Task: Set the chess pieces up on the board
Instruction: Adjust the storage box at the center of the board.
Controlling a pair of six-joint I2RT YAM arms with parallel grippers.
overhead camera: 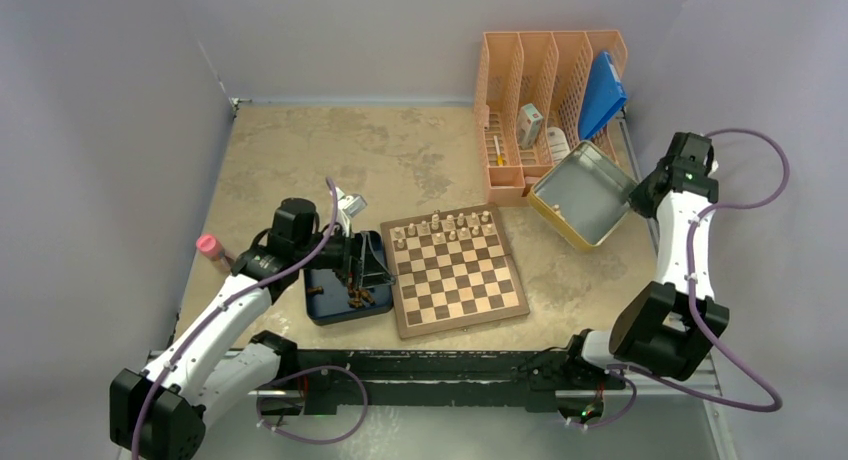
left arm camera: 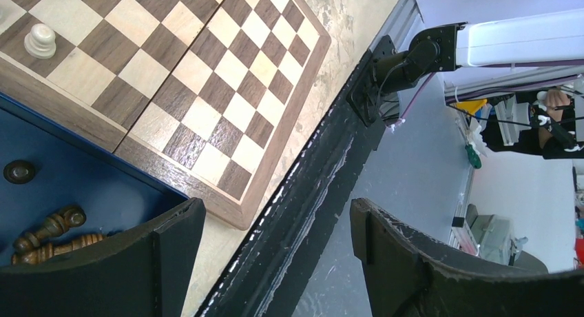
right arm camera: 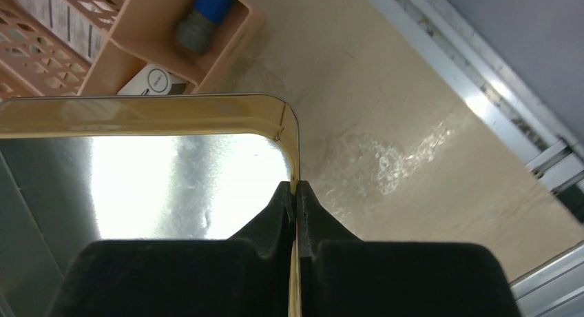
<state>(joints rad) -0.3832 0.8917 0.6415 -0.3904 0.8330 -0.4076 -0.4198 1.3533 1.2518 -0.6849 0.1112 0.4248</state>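
Note:
The board (overhead camera: 455, 275) lies mid-table, with pale beige chess pieces (overhead camera: 445, 225) standing on its two far rows. Dark brown pieces (overhead camera: 358, 298) lie in a dark blue tray (overhead camera: 325, 305) left of the board. My left gripper (overhead camera: 355, 270) hovers over that tray, open and empty. The left wrist view shows its wide-apart fingers (left arm camera: 175, 241), the board (left arm camera: 227, 96), a pale pawn (left arm camera: 40, 40) and brown pieces (left arm camera: 51, 234) in the blue tray (left arm camera: 69, 179). My right gripper (overhead camera: 632, 195) is shut on the rim of the tilted yellow tray (overhead camera: 580, 195), as the right wrist view (right arm camera: 296, 193) also shows.
A peach file organizer (overhead camera: 545, 100) with a blue folder (overhead camera: 602, 95) stands at the back right. A pink-capped object (overhead camera: 210, 248) lies at the left table edge. A black rail (overhead camera: 440, 365) runs along the front edge. The yellow tray's metal inside (right arm camera: 172, 186) holds a small pale object.

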